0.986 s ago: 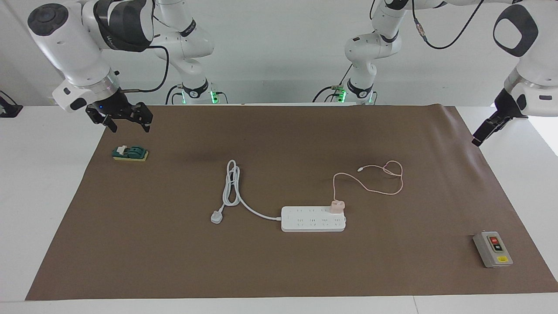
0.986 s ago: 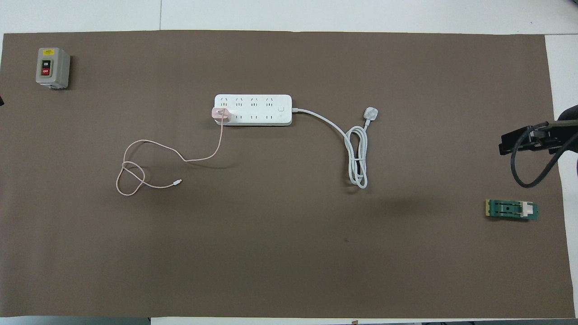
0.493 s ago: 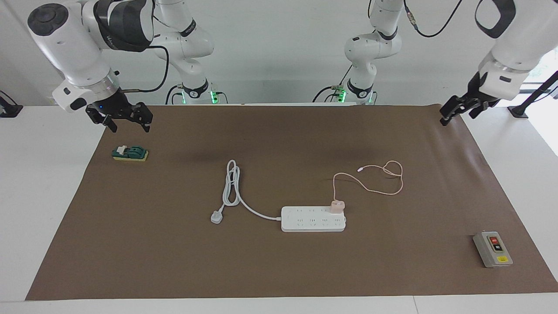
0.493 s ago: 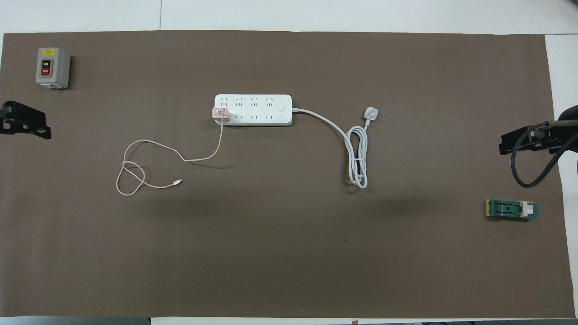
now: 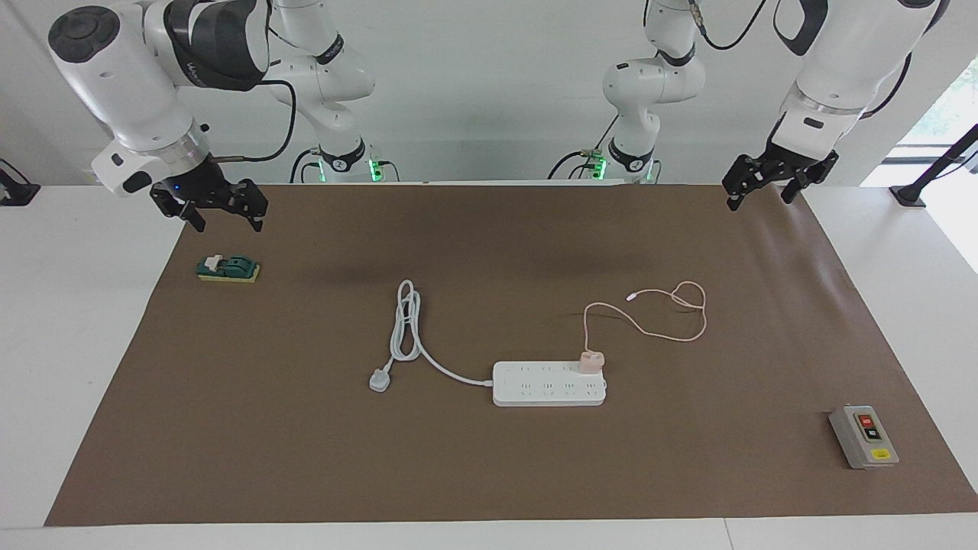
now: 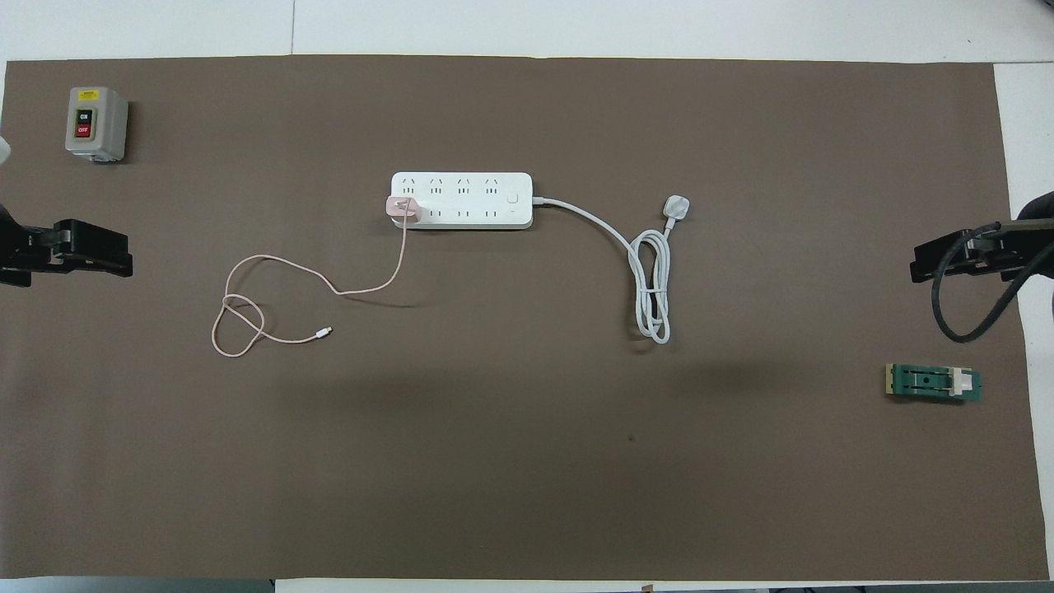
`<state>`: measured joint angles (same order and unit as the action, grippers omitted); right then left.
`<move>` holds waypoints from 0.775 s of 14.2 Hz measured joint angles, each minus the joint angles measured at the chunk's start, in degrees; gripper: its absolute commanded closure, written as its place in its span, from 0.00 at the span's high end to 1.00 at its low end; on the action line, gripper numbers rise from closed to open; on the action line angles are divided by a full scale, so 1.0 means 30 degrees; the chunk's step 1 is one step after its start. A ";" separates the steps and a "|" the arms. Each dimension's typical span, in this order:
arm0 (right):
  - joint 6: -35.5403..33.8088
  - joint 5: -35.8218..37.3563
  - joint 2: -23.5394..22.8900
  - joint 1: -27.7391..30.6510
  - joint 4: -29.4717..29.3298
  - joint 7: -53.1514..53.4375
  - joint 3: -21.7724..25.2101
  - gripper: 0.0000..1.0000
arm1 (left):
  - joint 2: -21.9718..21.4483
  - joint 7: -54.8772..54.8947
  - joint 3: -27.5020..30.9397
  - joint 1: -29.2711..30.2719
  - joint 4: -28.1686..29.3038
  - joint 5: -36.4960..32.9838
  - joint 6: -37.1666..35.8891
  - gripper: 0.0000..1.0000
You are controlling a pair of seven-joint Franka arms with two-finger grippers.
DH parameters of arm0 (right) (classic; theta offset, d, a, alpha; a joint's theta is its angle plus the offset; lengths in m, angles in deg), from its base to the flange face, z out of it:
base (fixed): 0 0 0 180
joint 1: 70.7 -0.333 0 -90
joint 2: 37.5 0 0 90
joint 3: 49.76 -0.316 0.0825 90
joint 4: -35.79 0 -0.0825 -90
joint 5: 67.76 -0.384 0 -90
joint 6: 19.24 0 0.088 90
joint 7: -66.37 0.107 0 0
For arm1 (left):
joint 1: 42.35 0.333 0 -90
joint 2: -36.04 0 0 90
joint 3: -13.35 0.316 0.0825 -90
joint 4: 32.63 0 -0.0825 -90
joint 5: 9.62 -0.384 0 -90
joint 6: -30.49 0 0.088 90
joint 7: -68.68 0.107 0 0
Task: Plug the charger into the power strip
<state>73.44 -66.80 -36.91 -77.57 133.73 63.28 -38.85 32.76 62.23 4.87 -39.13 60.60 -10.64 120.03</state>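
The charger (image 5: pixel 591 361) sits plugged into the power strip (image 5: pixel 548 384), at the corner nearest the robots on the left arm's end. Its thin pink cable (image 5: pixel 663 308) loops over the brown mat (image 5: pixel 489 473) nearer to the robots. The strip's white cord (image 5: pixel 409 328) coils toward the right arm's end. The left gripper (image 5: pixel 760 183) hangs open and empty over the mat's edge; the right gripper (image 5: pixel 218 205) hangs open above the green switch block (image 5: pixel 228 269). A grey button box (image 5: pixel 863 436) lies far from the robots.

White table (image 5: pixel 84 321); brown mat (image 5: pixel 306 458) on it
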 measured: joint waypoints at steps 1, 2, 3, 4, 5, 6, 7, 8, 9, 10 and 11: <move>0.0000 0.0000 0.0000 0.0000 0.0000 0.0000 0.0000 1.00 | -0.0044 0.0126 0.0008 0.0000 0.0047 0.0469 0.0326 1.00; 0.0000 0.0000 0.0000 0.0000 0.0000 0.0000 0.0000 1.00 | -0.0044 0.0170 0.0008 -0.0001 0.0100 0.0727 0.0742 1.00; 0.0000 0.0000 0.0000 0.0000 0.0000 0.0000 0.0000 1.00 | -0.0043 0.0177 0.0006 -0.0003 0.0194 0.0847 0.1133 1.00; 0.0000 0.0000 0.0000 0.0000 0.0000 0.0000 0.0000 1.00 | -0.0042 0.0190 0.0003 -0.0013 0.0308 0.0889 0.1444 1.00; 0.0000 0.0000 0.0000 0.0000 0.0000 0.0000 0.0000 1.00 | -0.0039 0.0202 0.0002 -0.0024 0.0399 0.0896 0.1653 1.00; 0.0000 0.0000 0.0000 0.0000 0.0000 0.0000 0.0000 1.00 | -0.0039 0.0217 0.0002 -0.0030 0.0472 0.0896 0.1730 1.00; 0.0000 0.0000 0.0000 0.0000 0.0000 0.0000 0.0000 1.00 | -0.0038 0.0217 0.0002 -0.0032 0.0550 0.0895 0.1728 1.00; 0.0000 0.0000 0.0000 0.0000 0.0000 0.0000 0.0000 1.00 | -0.0038 0.0217 0.0002 -0.0033 0.0613 0.0845 0.1668 1.00; 0.0000 0.0000 0.0000 0.0000 0.0000 0.0000 0.0000 1.00 | -0.0038 0.0217 0.0002 -0.0035 0.0664 0.0788 0.1552 1.00; 0.0000 0.0000 0.0000 0.0000 0.0000 0.0000 0.0000 1.00 | -0.0038 0.0217 0.0002 -0.0035 0.0697 0.0761 0.1374 1.00; 0.0000 0.0000 0.0000 0.0000 0.0000 0.0000 0.0000 1.00 | -0.0039 0.0217 0.0002 -0.0035 0.0708 0.0733 0.1198 1.00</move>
<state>73.44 -66.80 -36.90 -77.57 133.73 63.28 -38.85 32.65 62.89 4.87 -39.24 62.72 -8.44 123.62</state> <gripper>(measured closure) 0.000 0.000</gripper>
